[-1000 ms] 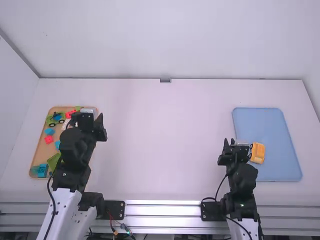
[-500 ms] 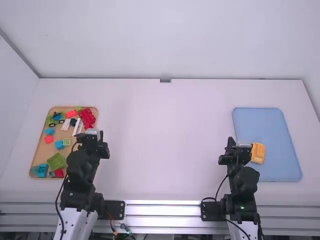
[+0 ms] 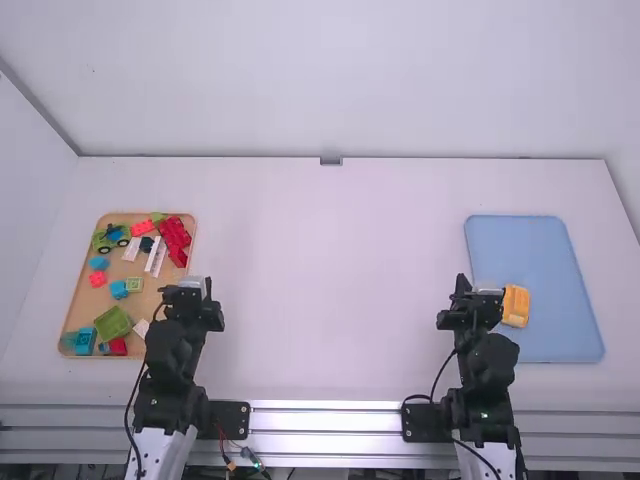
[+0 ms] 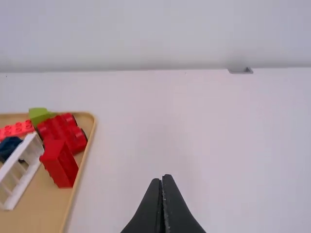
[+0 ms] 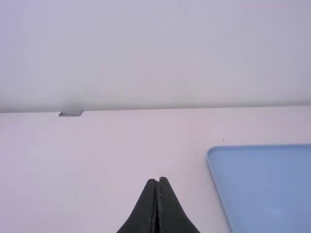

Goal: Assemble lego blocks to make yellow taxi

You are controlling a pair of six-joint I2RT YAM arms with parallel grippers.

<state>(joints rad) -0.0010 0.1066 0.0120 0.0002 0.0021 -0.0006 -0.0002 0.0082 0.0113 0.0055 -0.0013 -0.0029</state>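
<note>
Hiding part of white piece (image 3: 140,326) and tan tray (image 3: 88,305): left arm (image 3: 172,352).

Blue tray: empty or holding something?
Holding something: a yellow block build sits on the blue tray, toward its left side in the high view.

White block (image 4: 25,183), wooden tray (image 4: 43,213), blue tray (image 5: 262,189) cut off, wrist views

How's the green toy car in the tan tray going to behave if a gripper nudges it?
The green toy car will probably roll rather than slide, given its black wheels. It looks like rigid plastic, so likely stiff and fairly light. A nudge may not send it far, as the tan tray's raised rim is close by.
</note>
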